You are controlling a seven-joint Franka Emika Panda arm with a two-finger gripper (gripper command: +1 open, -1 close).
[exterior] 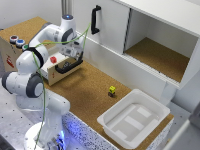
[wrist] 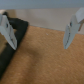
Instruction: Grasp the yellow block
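Note:
The yellow block [exterior: 112, 90] is a tiny yellow-green cube with dark sides. It lies on the cork table top, just off the far corner of the white tray [exterior: 107, 120]. My gripper [exterior: 76, 54] hangs well away from it toward the exterior view's left, above an open white drawer. In the wrist view the gripper [wrist: 40, 30] is open. Its two fingers [wrist: 72, 27] are spread wide, with mostly bare cork showing between them. The block does not show in the wrist view.
Under the gripper sits an open white drawer [exterior: 50, 72] with a black handle [exterior: 70, 66] and a small red block inside. A cardboard box [exterior: 7, 55] stands at the exterior view's left. A white cabinet with an open compartment [exterior: 155, 50] lines the back. A green cable [exterior: 42, 100] hangs along the arm.

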